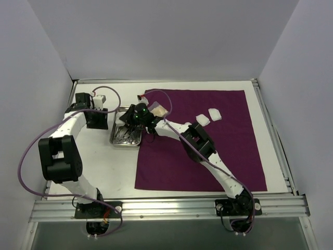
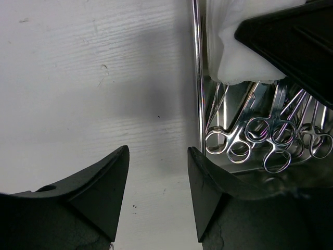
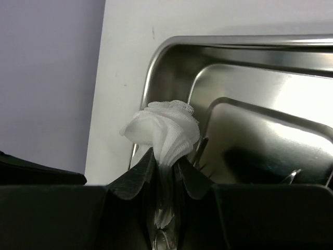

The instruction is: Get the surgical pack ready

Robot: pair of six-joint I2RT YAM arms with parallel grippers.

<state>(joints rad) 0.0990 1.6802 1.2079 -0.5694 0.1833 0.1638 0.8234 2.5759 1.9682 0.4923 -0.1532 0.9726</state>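
The right hand (image 3: 165,159) is pinched narrow on a crumpled white gauze pad (image 3: 164,130). The pad bulges out past the fingertips (image 3: 148,164) and hangs over the far-left part of the steel tray (image 3: 156,57), as the right wrist view shows it. From above, the right arm (image 1: 208,151) stretches diagonally from its base at the near edge of the surface (image 1: 104,172), across the purple cloth (image 1: 229,135), and ends over the tray.

The tray sits on the bare white surface at the left edge of the cloth, toward the cloth's far-left corner. Whether it overlaps the fabric I cannot tell. Inside it lie several thin metal instruments (image 2: 270,143). Their ring handles are bunched together at the end nearest the left wrist camera, just below the held pad.

The left hand (image 2: 157,156) stands wide with nothing between its 2 dark fingers (image 2: 104,187). It hovers over bare surface just outside the tray's left rim, and the right-hand finger lies close beside that rim.

The cloth lies flat over the right half of the surface, its near edge close to the near edge of the surface. 2 loose pads (image 1: 203,120) rest side by side on the cloth near its far edge, right of centre and well apart from the tray.
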